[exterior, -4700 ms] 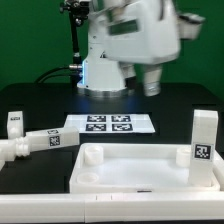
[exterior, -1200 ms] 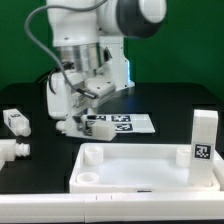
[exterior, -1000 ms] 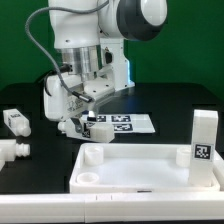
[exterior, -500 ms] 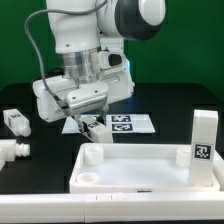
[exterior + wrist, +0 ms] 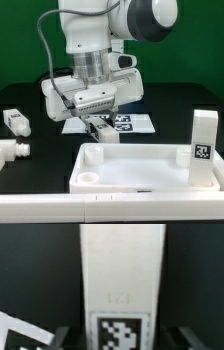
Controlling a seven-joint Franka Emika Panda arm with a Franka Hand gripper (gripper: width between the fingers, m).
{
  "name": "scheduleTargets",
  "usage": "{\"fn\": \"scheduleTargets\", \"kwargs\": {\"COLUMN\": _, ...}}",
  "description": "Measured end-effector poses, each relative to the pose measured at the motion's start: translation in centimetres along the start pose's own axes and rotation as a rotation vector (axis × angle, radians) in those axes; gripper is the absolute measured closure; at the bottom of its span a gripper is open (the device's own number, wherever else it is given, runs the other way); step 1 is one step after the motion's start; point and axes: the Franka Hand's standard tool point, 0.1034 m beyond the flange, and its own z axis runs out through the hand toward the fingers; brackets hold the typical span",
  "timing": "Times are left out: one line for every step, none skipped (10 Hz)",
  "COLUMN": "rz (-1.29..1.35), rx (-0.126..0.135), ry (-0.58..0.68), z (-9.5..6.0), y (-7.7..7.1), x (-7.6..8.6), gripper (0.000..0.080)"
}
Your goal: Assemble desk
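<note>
The white desk top lies at the front with its rim up and a round hole in the near left corner. My gripper hangs just behind its left end, shut on a white square-post leg with a black-and-white tag. In the wrist view the leg runs lengthwise between the two dark fingers, and my gripper holds it at the tagged end. A second leg stands upright at the top's right end. Two more legs lie at the exterior view's left, one behind the other.
The marker board lies flat behind the desk top, partly covered by the arm. The white robot body fills the middle of the exterior view. The table is black with a green backdrop.
The arm came down from the back and took up the leg that lay at the left. Over the last second it has turned the leg.
</note>
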Motion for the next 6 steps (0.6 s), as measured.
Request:
{"fn": "scheduleTargets", "kwargs": {"rz": -0.042, "rx": -0.001, "ry": 0.000, "z": 0.0, "y": 0.0, "x": 0.0, "gripper": 0.0325}}
{"fn": "scheduleTargets", "kwargs": {"rz": -0.097, "rx": -0.016, "ry": -0.005, "z": -0.3, "y": 0.2, "x": 0.1, "gripper": 0.0325}}
{"fn": "scheduleTargets", "kwargs": {"rz": -0.198, "rx": -0.024, "ry": -0.022, "z": -1.0, "y": 0.7, "x": -0.3, "gripper": 0.0188}}
{"fn": "scheduleTargets", "kwargs": {"rz": -0.378, "rx": -0.022, "ry": -0.041, "z": -1.8, "y": 1.0, "x": -1.1, "gripper": 0.0188}}
{"fn": "scheduleTargets", "kwargs": {"rz": -0.535, "rx": -0.031, "ry": -0.050, "z": -2.2, "y": 1.3, "x": -1.7, "gripper": 0.0156}}
{"fn": "scheduleTargets", "kwargs": {"rz": -0.626, "rx": -0.048, "ry": -0.052, "z": -2.3, "y": 1.4, "x": -2.0, "gripper": 0.0151}}
